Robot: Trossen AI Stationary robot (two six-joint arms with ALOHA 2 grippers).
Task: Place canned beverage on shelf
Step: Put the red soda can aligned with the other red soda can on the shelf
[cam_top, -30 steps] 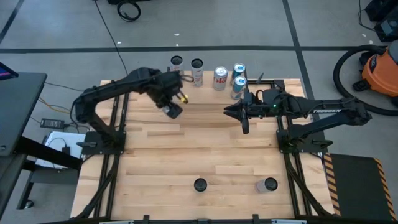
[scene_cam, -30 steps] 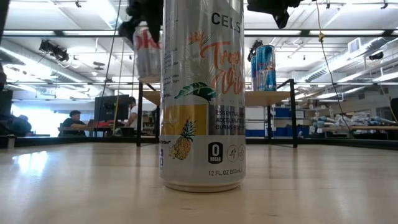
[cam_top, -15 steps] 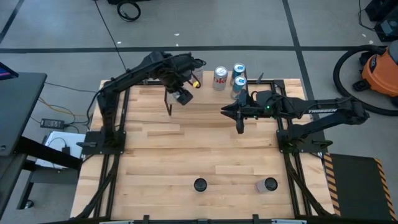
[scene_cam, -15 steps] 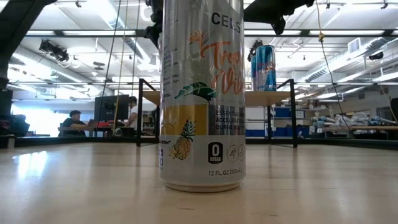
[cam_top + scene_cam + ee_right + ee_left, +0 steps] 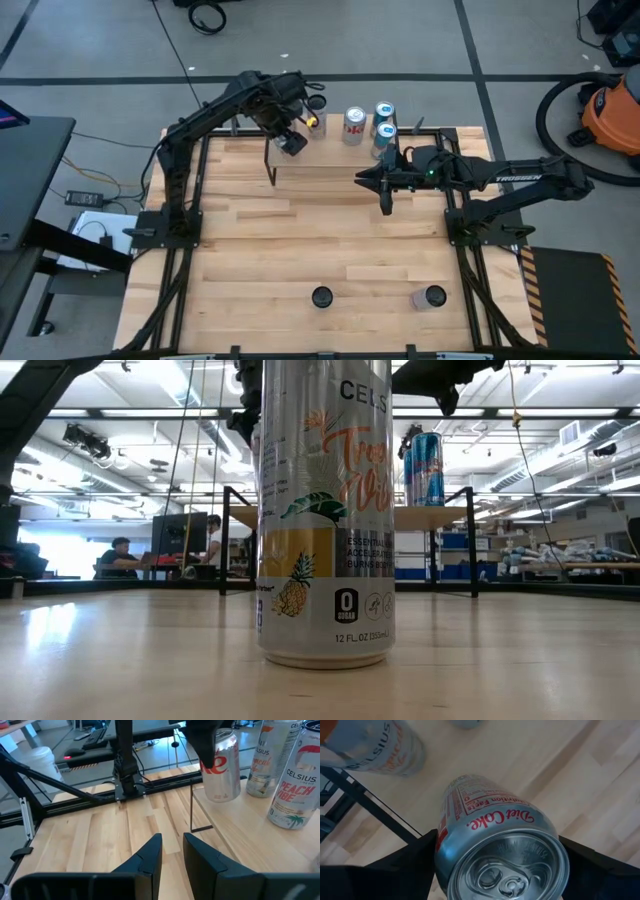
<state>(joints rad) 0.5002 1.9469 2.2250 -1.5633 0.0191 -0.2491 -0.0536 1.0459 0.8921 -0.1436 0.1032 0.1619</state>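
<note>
Your left arm has the Diet Coke can at the shelf

Your left gripper (image 5: pixel 292 118) is clamped on the Diet Coke can (image 5: pixel 497 842) and holds it at the far left end of the shelf (image 5: pixel 250 837), just above the wood top. Your right gripper (image 5: pixel 172 851) waits mid-table with its jaws together. Two Celsius cans (image 5: pixel 292 782) stand on the shelf

Grey floor (image 5: pixel 100 50), orange vacuum (image 5: pixel 610 115), seated person (image 5: pixel 120 555), ceiling strip lights (image 5: pixel 150 410).
</note>
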